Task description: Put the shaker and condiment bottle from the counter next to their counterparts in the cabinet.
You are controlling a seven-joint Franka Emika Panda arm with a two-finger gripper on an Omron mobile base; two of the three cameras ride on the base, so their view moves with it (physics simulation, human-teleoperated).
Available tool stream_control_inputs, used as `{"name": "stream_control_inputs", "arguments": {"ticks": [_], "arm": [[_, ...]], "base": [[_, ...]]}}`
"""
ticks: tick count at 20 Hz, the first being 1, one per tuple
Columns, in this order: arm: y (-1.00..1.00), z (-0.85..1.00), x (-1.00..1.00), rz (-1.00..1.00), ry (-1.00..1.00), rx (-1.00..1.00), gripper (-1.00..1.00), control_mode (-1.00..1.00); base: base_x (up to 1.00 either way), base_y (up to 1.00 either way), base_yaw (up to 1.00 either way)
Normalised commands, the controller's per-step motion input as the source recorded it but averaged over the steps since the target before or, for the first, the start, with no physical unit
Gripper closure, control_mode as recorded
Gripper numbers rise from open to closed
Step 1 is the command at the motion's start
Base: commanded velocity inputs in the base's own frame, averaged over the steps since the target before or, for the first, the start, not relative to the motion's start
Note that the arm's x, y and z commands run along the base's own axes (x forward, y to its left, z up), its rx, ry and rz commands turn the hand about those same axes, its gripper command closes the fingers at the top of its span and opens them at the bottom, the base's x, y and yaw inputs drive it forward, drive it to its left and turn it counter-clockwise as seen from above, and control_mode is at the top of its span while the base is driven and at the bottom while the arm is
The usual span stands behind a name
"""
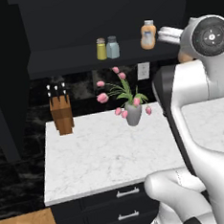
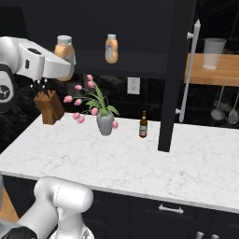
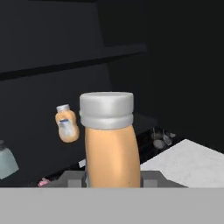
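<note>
Upright, condiment bottle (image 3: 111, 144) in the clamped tool (image 3: 113, 178).

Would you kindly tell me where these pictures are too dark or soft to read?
Left base view: the cabinet is near-black, its shelf edge barely separable. Right base view: the counter is evenly lit. Hand view: the held condiment bottle looms large with soft edges.

My arm (image 2: 39, 63) reaches in from the left at shelf height with an orange bottle (image 2: 65, 51) right at its end, and another orange bottle (image 2: 111, 48) sits in the black cabinet (image 2: 140, 65) further right. Down on the marble counter (image 2: 140, 168) there's a knife block (image 2: 50, 106), a grey vase of pink tulips (image 2: 105, 122) and a thin brown bottle (image 2: 143, 125) beside a black post.
</note>
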Motion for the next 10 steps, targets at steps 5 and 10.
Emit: {"name": "stream_control_inputs", "arguments": {"ticks": [5,10], "arm": [[0.14,0.0,0.38,0.0,0.0,-0.11,1.0,-1.0],[0.05,0.0,0.55,0.04,0.06,-0.02,1.0,-1.0]], "base": [[0.0,0.0,0.0],[0.0,0.0,0.0]]}}
